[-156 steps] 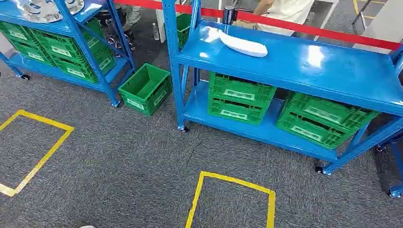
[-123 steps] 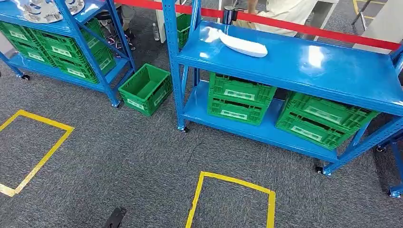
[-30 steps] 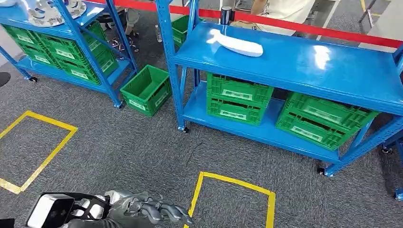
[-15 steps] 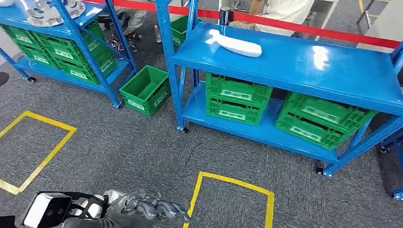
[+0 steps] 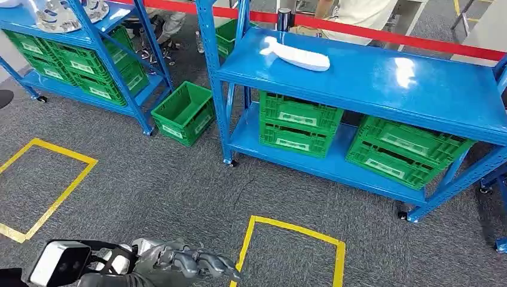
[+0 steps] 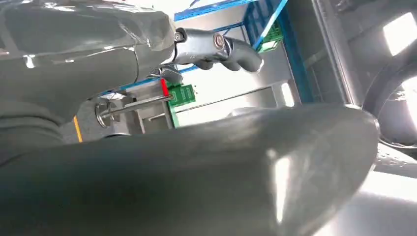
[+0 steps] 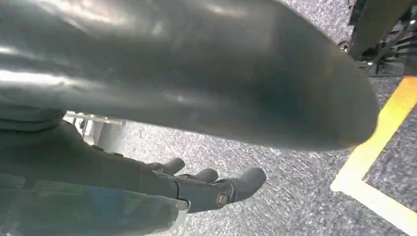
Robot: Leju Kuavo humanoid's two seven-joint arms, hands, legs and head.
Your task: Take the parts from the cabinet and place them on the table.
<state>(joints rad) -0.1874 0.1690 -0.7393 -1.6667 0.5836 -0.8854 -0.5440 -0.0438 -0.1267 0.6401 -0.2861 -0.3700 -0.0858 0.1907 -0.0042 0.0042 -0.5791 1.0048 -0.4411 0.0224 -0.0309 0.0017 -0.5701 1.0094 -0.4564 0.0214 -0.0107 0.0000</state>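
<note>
Resting on shelf: white part lies on the blue rack's top shelf, untouched, well apart from both hands
Left hand: now raised into head view where only carpet showed before, fingers spread, holding nothing
Right hand: hangs over carpet, fingers loosely apart, empty
Meaning: reach is only starting, no part taken yet

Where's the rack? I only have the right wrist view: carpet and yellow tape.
Observer: Straight ahead in the head view, a blue rack with a white part lying on its top shelf.
Operator: Left hand holding anything?
Observer: No. The left hand is raised, fingers extended, nothing in it.
Operator: What's under that top shelf?
Observer: Green crates stacked on the lower shelf.
</note>
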